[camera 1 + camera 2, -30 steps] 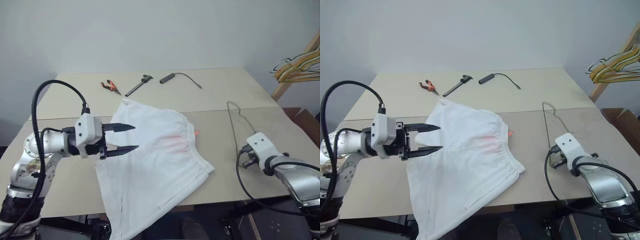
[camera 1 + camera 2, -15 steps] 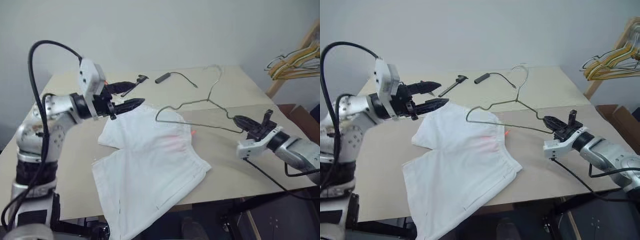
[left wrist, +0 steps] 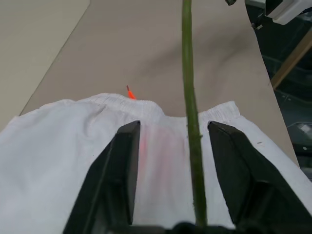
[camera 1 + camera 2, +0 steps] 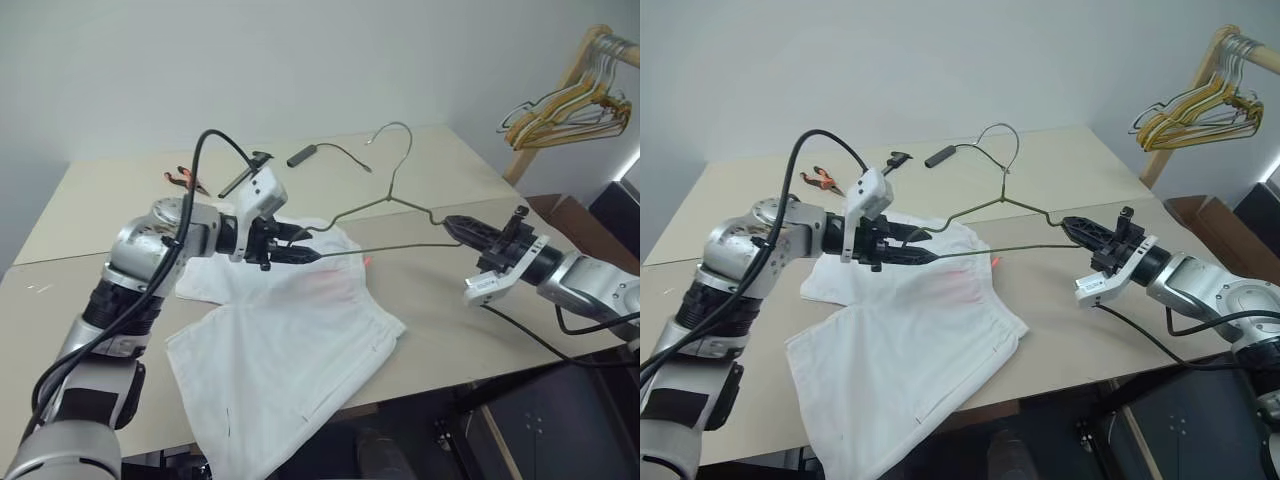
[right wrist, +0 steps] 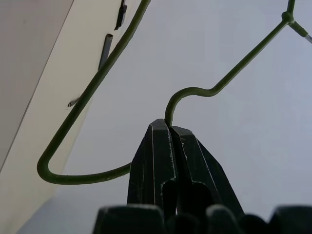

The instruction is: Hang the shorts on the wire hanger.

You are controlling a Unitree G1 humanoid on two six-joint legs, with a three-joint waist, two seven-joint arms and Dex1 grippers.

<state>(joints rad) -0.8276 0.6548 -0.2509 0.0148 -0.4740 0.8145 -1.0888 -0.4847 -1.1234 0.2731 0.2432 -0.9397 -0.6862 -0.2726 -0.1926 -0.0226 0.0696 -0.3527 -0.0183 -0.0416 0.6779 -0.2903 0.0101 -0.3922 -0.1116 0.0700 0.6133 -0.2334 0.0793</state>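
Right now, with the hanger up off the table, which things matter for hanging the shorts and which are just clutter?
In the job:
- wire hanger, pinched at one end by the right gripper
- shorts, flat on the table
- left gripper, fingers open around the hanger's bottom wire

Lying about:
- pliers
- caliper
- black cabled probe
- bunch of hangers on the rack

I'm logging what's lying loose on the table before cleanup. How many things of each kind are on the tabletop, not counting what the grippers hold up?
Clothing: 1, the shorts
Pliers: 1, the red-handled pliers
Calipers: 1, the dark caliper
Corded tools: 1, the black probe with a thin cord
Total: 4
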